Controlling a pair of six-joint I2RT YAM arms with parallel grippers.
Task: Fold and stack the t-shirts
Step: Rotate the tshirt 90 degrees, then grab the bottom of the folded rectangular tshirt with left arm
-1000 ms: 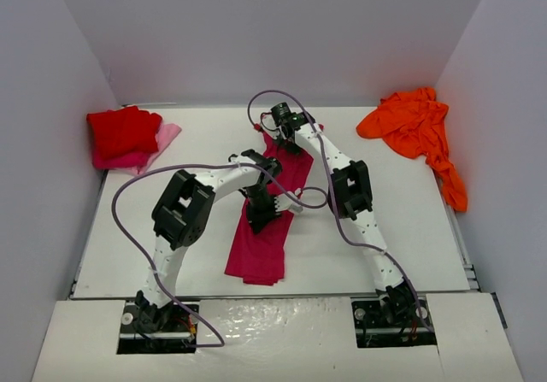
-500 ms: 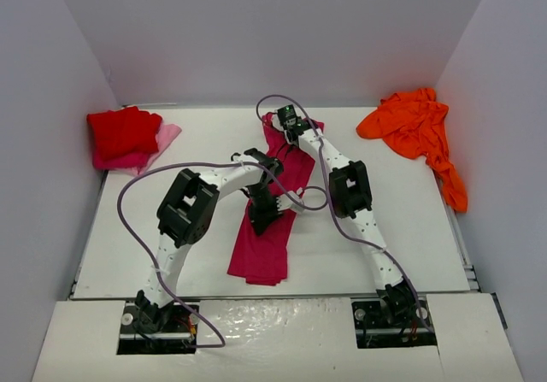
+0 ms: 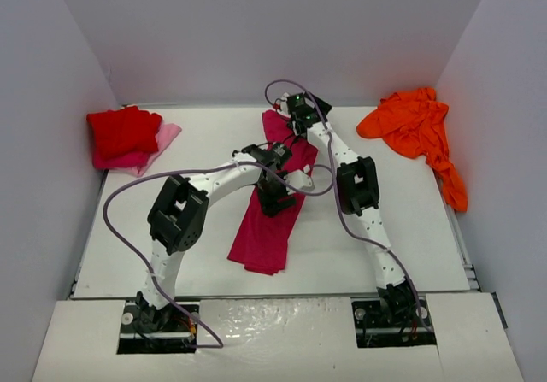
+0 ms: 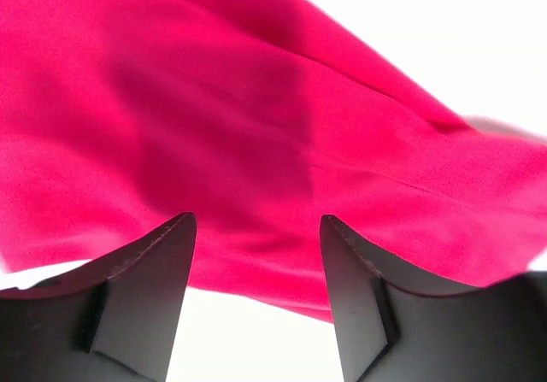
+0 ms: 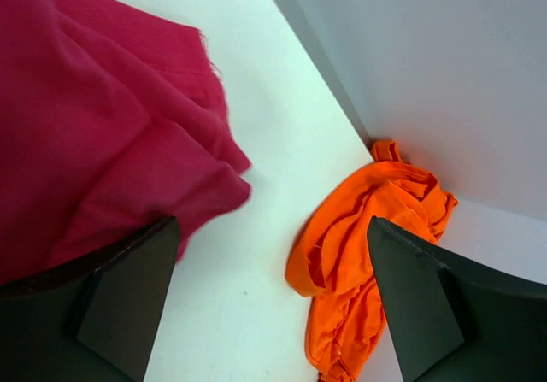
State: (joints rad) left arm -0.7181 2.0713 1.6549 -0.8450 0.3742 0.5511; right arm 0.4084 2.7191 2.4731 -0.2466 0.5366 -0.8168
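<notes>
A magenta t-shirt [image 3: 267, 228] lies as a long folded strip down the middle of the table, and it fills the left wrist view [image 4: 256, 117]. My left gripper [image 3: 275, 199] hovers over the strip's middle, open [image 4: 256, 221], with nothing between its fingers. My right gripper [image 3: 302, 110] is at the strip's far end, open [image 5: 273, 225] over bare table between the magenta t-shirt [image 5: 94, 134] and the orange one [image 5: 376, 228]. The orange t-shirt [image 3: 417, 127] lies crumpled at the back right. A red t-shirt [image 3: 122, 131] sits folded at the back left.
A pale pink cloth [image 3: 165, 138] sticks out from under the red t-shirt. Grey walls close in the white table [image 3: 205, 134] on three sides. Purple cables [image 3: 128, 185] loop off both arms over the table.
Both grippers have opened and let go of the magenta t-shirt. The right gripper has shifted right along the back; the left has moved slightly right and back.
</notes>
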